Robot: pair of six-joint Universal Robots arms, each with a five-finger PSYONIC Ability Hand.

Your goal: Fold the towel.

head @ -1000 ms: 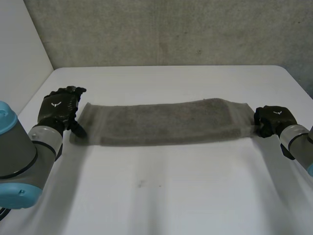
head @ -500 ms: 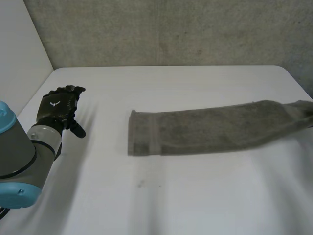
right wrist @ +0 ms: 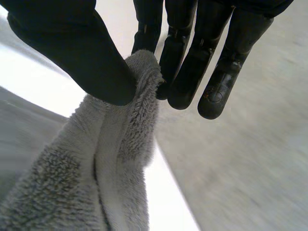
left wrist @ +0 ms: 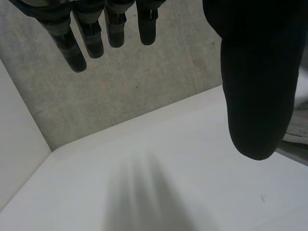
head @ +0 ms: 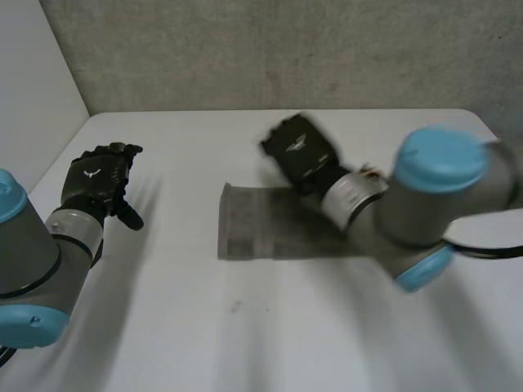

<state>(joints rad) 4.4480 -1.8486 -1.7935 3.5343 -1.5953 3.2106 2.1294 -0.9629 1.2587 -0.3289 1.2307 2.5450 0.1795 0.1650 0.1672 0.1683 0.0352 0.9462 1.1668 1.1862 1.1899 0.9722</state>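
Note:
The grey towel (head: 261, 224) lies as a band on the white table (head: 245, 327), its left end in the middle of the table. My right hand (head: 298, 151) hovers above the towel's far edge. It is shut on the towel's other end, and its arm (head: 433, 204) covers the band's right part. In the right wrist view the thumb (right wrist: 72, 43) and fingers (right wrist: 187, 72) pinch a bunched edge of the towel (right wrist: 72, 192). My left hand (head: 98, 184) rests at the table's left side, open, apart from the towel. Its straight fingers (left wrist: 82, 43) and thumb (left wrist: 255, 72) hold nothing.
A grey wall (head: 286, 49) runs behind the table's far edge, and a white panel (head: 33, 90) stands at the left. Bare tabletop lies between my left hand and the towel, and along the near side.
The towel slid right, away from my left hand. My right hand then swung back left and up with the towel's end, now over the band. The left hand stayed put.

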